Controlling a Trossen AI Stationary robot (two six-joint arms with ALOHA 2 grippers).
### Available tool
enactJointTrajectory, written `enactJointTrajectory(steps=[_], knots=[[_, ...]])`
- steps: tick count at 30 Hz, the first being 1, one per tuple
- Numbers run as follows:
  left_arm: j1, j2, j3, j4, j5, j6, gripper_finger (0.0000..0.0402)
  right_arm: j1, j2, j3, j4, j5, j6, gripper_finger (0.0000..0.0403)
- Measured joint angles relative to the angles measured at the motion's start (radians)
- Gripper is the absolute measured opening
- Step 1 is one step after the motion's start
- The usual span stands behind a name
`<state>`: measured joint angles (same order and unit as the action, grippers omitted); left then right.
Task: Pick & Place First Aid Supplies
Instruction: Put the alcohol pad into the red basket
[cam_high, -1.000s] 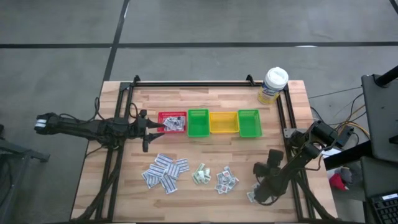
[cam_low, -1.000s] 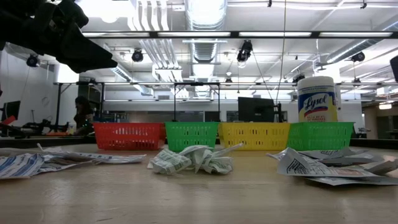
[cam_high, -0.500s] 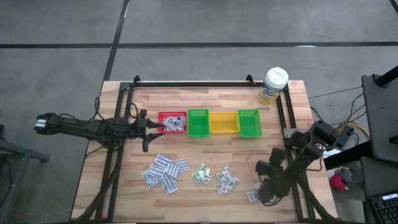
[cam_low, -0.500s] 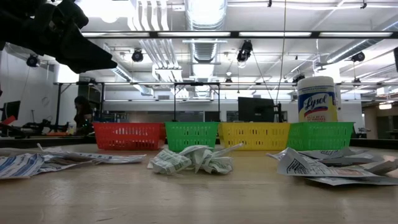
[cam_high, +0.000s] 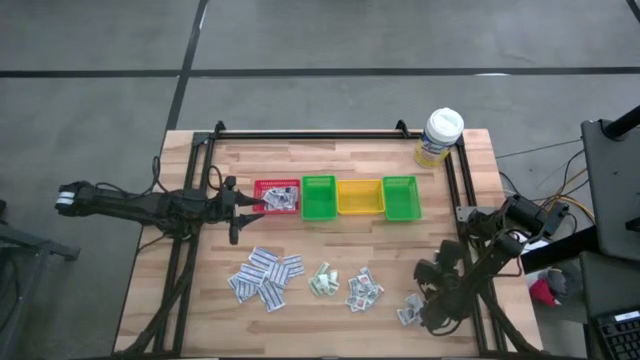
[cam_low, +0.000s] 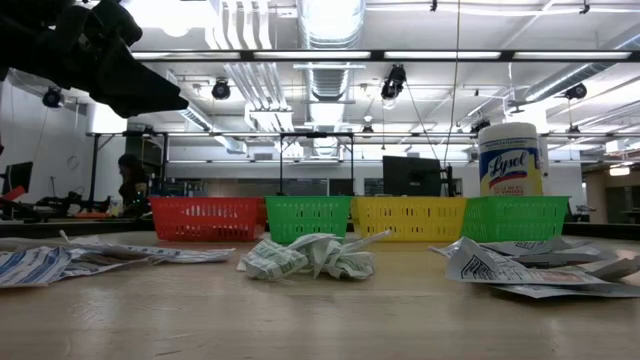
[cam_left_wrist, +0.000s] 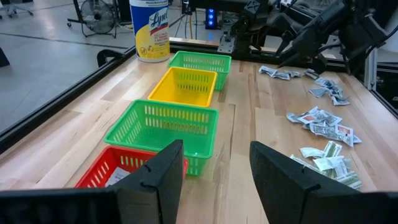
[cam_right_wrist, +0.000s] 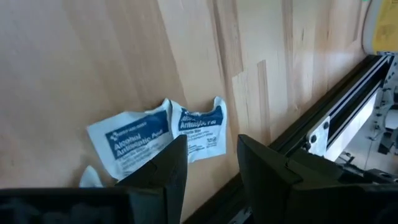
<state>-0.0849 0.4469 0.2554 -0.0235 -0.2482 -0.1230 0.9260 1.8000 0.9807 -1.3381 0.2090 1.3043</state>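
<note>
Since a second ago only the right gripper has shifted, drawing back to uncover two packets near the table's right rail. Left gripper hangs, jaws released, empty, over the red bin. Right jaws gape above those packets, grasping nothing.

Matt paper packets lie on a smooth, pale wooden table beside glossy plastic mesh bins.
</note>
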Motion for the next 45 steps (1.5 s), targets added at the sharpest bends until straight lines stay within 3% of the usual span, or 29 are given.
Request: enactJointTrajectory(steps=[18, 39, 45], knots=[[0.0, 0.0, 0.0, 0.0, 0.0, 0.0, 0.0179, -0.001, -0.072, -0.132, 0.203, -0.053, -0.001, 0.0137], [0.0, 0.002, 0.0, 0.0, -0.001, 0.007, 0.0179, -0.001, -0.165, -0.151, 0.2, -0.079, 0.005, 0.0137], [0.0, 0.002, 0.0, 0.0, -0.001, 0.008, 0.0179, -0.003, -0.265, -0.186, 0.205, -0.083, 0.067, 0.0137]])
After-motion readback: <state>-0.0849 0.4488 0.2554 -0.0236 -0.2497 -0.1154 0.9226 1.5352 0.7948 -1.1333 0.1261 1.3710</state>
